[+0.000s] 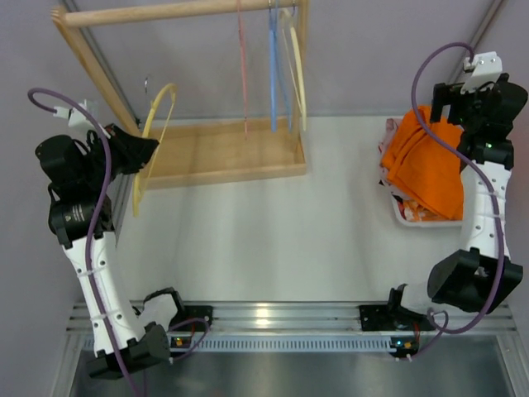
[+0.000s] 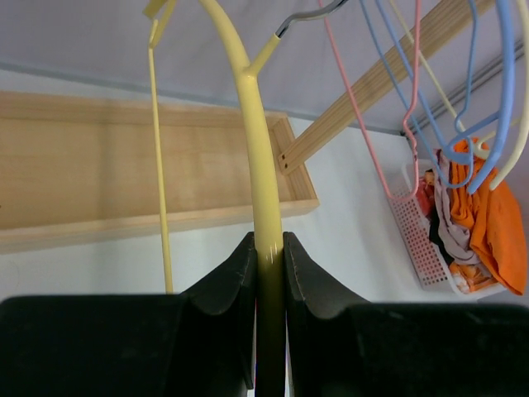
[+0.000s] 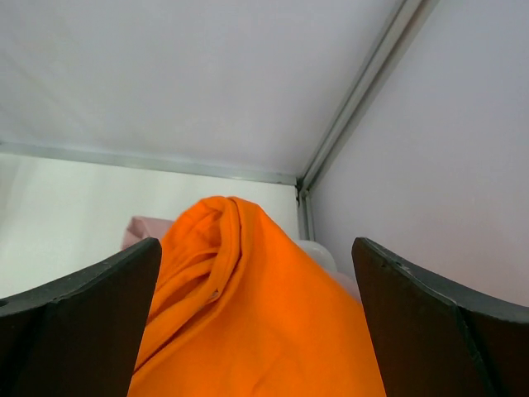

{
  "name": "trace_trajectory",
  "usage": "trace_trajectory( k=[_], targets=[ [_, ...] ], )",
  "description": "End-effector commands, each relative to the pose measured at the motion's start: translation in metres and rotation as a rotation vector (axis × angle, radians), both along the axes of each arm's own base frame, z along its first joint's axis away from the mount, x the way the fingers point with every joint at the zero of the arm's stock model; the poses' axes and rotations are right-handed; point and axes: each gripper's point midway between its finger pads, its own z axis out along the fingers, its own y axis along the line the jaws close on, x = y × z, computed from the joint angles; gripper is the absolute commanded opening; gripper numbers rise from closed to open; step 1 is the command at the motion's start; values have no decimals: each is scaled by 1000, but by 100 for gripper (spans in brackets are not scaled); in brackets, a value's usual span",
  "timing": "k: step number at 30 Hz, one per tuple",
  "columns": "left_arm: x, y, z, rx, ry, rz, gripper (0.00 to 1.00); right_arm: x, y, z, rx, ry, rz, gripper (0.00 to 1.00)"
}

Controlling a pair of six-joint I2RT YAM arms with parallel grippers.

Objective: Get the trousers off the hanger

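Hanger (image 1: 137, 190) left of rack (image 1: 223, 155); trousers (image 1: 430, 165) in basket (image 1: 426, 222), right.

You have a white bench (image 1: 273, 240) boxed in by pale grey walls (image 1: 372, 58), with metal strips (image 3: 345, 112) running up the corners. A wooden rack (image 1: 223, 153) stands far left, and an aluminium rail (image 1: 281, 313) edges your near side.

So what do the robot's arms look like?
The left arm and right arm are both white tubes joined by chunky black joints. A purple cable loops along each. The fingers are black wedges. One black joint on the left arm has small white lettering.
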Motion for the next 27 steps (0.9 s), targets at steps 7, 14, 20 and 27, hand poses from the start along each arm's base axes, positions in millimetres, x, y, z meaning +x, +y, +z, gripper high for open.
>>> trace_trajectory(
  k=[7, 14, 20, 27],
  targets=[
    [35, -31, 69, 81, -173, -70, 0, -43, 39, 61, 140, -117, 113, 99],
    [86, -56, 78, -27, -143, -6, 0, -59, 51, 67, 204, -116, 134, 99],
    [123, -69, 103, -113, -174, -12, 0, -80, 53, 66, 157, -123, 118, 99],
    [111, -95, 108, -113, -202, -92, 0, -94, 50, 53, 106, -107, 92, 99]
  ],
)
